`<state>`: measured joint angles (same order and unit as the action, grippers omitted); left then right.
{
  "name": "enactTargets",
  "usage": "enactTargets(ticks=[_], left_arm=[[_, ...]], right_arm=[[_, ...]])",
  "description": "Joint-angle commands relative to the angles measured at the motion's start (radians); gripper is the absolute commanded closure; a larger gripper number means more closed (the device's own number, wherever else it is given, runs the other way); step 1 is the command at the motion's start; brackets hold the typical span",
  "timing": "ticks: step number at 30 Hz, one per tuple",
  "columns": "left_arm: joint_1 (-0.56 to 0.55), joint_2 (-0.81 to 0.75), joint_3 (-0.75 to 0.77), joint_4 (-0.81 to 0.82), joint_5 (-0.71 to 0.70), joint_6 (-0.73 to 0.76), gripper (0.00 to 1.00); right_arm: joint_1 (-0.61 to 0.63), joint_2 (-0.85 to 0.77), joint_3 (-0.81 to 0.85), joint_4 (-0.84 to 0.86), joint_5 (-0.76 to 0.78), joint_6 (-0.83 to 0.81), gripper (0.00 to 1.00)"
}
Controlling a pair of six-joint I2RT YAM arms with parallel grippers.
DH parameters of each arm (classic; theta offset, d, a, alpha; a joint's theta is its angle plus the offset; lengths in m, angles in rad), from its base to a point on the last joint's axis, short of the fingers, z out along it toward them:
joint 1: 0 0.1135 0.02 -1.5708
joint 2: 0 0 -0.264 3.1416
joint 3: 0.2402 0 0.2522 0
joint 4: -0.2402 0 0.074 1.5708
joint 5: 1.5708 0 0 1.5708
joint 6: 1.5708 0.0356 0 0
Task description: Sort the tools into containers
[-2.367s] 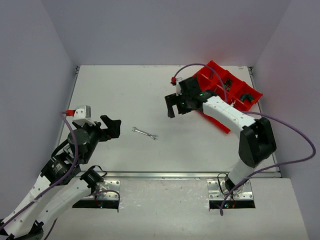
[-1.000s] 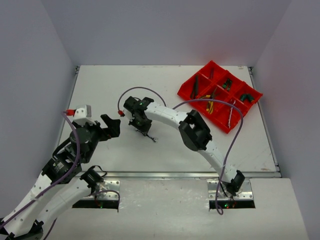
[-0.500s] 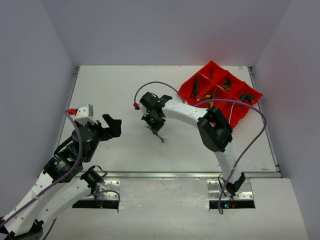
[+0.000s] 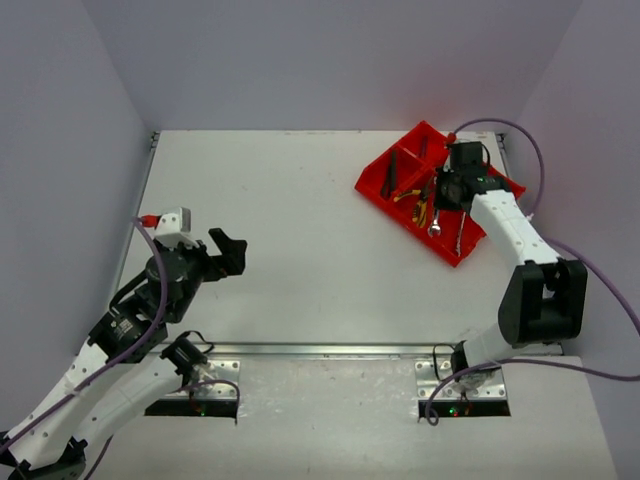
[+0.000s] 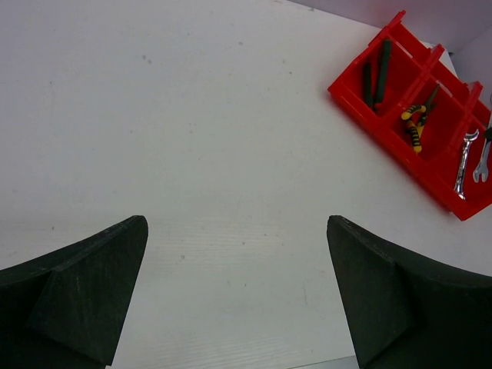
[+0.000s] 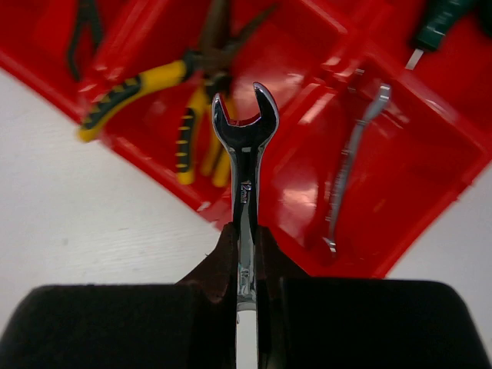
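Observation:
The containers are the compartments of a red divided tray (image 4: 372, 183) at the far right of the table. My right gripper (image 4: 445, 200) hangs over the tray's near side, shut on a silver open-end wrench (image 6: 244, 154) whose open head points away from the fingers. Below the wrench lie yellow-handled pliers (image 6: 181, 100) in one compartment. A second wrench (image 6: 354, 161) lies in the compartment to the right. My left gripper (image 5: 237, 223) stands open and empty over bare table at the near left.
Dark-handled pliers lie in the tray's leftmost compartment, and a green-handled screwdriver (image 6: 438, 23) sits in a far one. The tray (image 5: 350, 96) lies at an angle to the table edges. Grey walls enclose the table.
My right arm has swung from the table's middle to above the red tray, carrying the wrench. The left arm has barely moved.

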<state>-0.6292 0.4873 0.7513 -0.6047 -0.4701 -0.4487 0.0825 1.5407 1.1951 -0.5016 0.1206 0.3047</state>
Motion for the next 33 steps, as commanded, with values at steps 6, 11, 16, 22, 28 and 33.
enactTargets(ticks=[6, 11, 16, 22, 28, 33], left_arm=[[-0.003, 0.039, -0.003, 0.059, 0.048, 0.028, 0.00], [-0.004, 0.022, -0.006, 0.062, 0.043, 0.027, 0.00], [-0.004, 0.032, -0.005, 0.060, 0.041, 0.025, 0.00], [0.002, 0.067, -0.001, 0.068, 0.041, 0.028, 0.00], [0.177, 0.151, 0.022, 0.046, 0.035, 0.023, 0.00], [0.283, 0.156, 0.029, 0.045, -0.008, 0.026, 0.00]], right_arm=[[-0.165, 0.030, -0.028, 0.147, 0.181, 0.044, 1.00], [-0.181, 0.120, 0.026, 0.165, 0.181, -0.005, 1.00], [-0.183, 0.136, 0.045, 0.131, 0.177, 0.001, 0.47], [-0.182, 0.072, 0.070, 0.050, 0.148, 0.027, 0.01], [-0.100, -0.235, -0.055, -0.002, -0.001, 0.045, 0.01], [0.040, -0.448, -0.067, -0.151, 0.002, 0.056, 0.01]])
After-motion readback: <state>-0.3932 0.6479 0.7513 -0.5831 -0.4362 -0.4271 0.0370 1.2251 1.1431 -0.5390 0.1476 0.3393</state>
